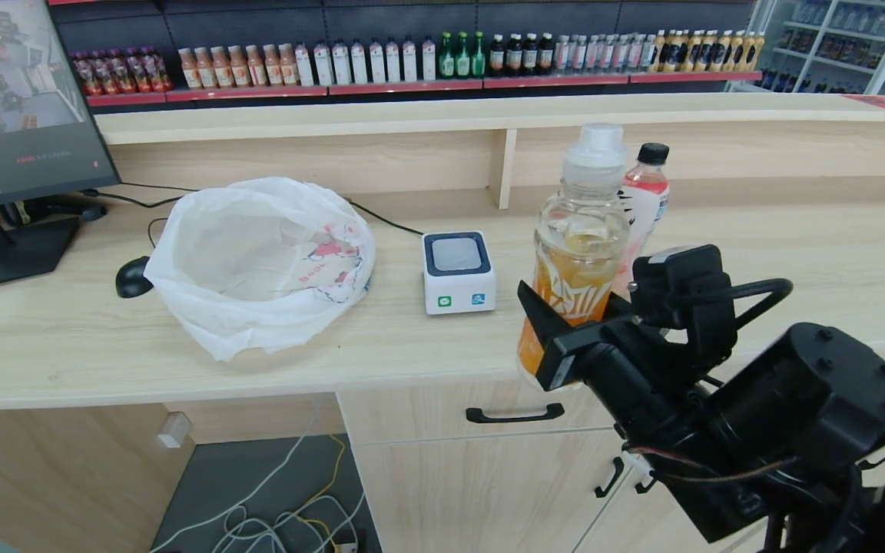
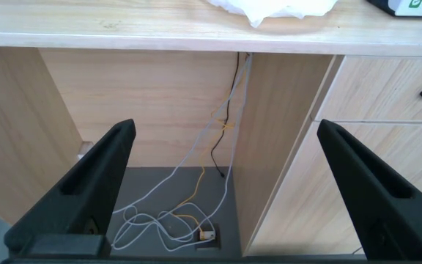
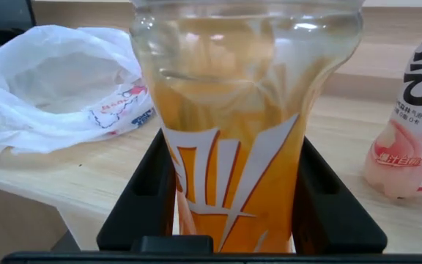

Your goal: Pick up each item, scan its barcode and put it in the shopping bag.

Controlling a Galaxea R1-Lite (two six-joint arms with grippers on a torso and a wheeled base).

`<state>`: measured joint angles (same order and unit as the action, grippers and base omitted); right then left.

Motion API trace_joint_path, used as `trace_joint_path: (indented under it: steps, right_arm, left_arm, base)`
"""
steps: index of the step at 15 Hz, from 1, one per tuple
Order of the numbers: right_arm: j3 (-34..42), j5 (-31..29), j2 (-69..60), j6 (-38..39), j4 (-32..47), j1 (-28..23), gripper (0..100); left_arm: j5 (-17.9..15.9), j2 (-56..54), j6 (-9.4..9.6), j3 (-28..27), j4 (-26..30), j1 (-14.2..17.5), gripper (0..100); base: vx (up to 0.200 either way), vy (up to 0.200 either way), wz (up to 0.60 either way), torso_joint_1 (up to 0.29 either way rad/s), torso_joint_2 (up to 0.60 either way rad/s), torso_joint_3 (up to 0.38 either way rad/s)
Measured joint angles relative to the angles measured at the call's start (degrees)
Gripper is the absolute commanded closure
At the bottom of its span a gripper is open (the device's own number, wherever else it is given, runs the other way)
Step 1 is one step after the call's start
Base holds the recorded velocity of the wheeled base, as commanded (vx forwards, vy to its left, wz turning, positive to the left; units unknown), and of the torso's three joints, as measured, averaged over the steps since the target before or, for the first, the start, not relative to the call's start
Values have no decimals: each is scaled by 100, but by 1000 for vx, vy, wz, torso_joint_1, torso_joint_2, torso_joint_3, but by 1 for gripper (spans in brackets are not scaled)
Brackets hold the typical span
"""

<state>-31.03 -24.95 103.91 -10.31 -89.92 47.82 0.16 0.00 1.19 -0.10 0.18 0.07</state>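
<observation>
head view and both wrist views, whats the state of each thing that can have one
orange drink bottle: upright, capped, partly full, held in the right gripper
right gripper: shut on the orange drink bottle
left gripper: open, empty, slightly higher than the counter
pink bottle: upright on the counter, capped
shopping bag: open, looks empty
monitor: on
</observation>
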Motion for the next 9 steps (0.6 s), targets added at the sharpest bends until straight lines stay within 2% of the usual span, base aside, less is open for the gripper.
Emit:
trace_joint_path:
  steps: [6, 8, 9]
  right_arm:
    - [591, 11, -315, 28, 4, 333, 100]
    - [746, 24, -385, -405, 4, 579, 100]
    - [785, 33, -417, -873, 0, 697, 100]
  left_arm:
    - [0, 0, 2, 0, 0, 0, 0]
    - [0, 0, 2, 0, 0, 2, 0]
    - [0, 0, 2, 0, 0, 0, 0]
  base:
    - [0, 0, 0, 0, 0, 0]
    - [0, 0, 0, 0, 0, 0]
    - [0, 0, 0, 0, 0, 0]
